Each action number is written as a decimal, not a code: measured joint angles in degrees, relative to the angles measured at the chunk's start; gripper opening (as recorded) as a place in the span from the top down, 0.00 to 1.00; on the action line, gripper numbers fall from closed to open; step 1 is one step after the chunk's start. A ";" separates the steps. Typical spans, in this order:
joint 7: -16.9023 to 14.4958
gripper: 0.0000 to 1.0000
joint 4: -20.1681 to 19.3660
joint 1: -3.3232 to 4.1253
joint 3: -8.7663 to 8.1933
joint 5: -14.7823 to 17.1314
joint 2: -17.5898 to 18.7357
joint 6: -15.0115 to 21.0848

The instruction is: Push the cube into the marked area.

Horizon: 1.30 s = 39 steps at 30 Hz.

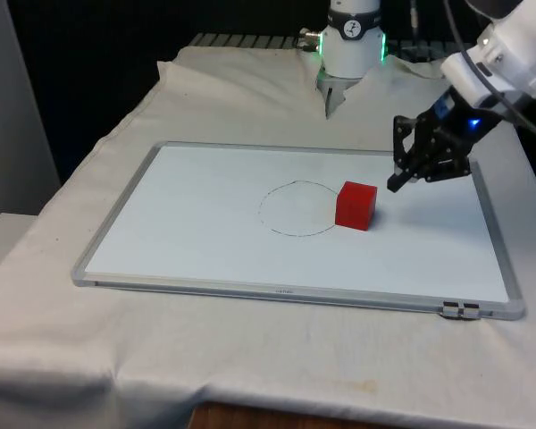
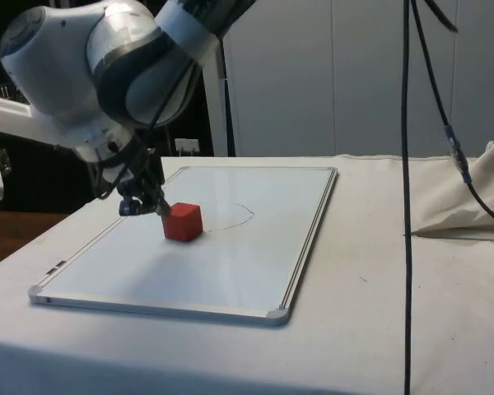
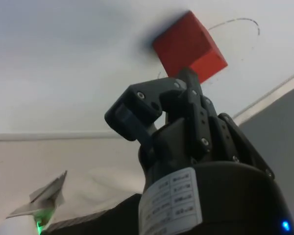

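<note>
Whiteboard (image 1: 205, 259) bearing red cube (image 1: 355, 205) at circle's (image 1: 297, 208) edge, tool (image 1: 395, 183) fingers together beside it.

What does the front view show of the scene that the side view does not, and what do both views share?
Front view: the whole drawn circle on the whiteboard, with the cube at its edge on the front view's right, and the robot's base. Side view: a hanging black cable and grey panels behind. Both: the red cube, the whiteboard and the end effector close beside the cube.
</note>
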 measured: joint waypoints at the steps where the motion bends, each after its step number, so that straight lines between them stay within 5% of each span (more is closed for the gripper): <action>1: 0.17 1.00 0.00 -0.06 0.00 0.06 0.40 0.29; 15: 1.38 1.00 0.00 -0.63 -2.01 -0.34 4.35 3.04; 28: 2.52 1.00 -0.40 -0.63 -4.18 -4.24 4.98 1.55; 39: 4.30 1.00 0.17 -0.46 -4.30 -6.59 5.10 -0.34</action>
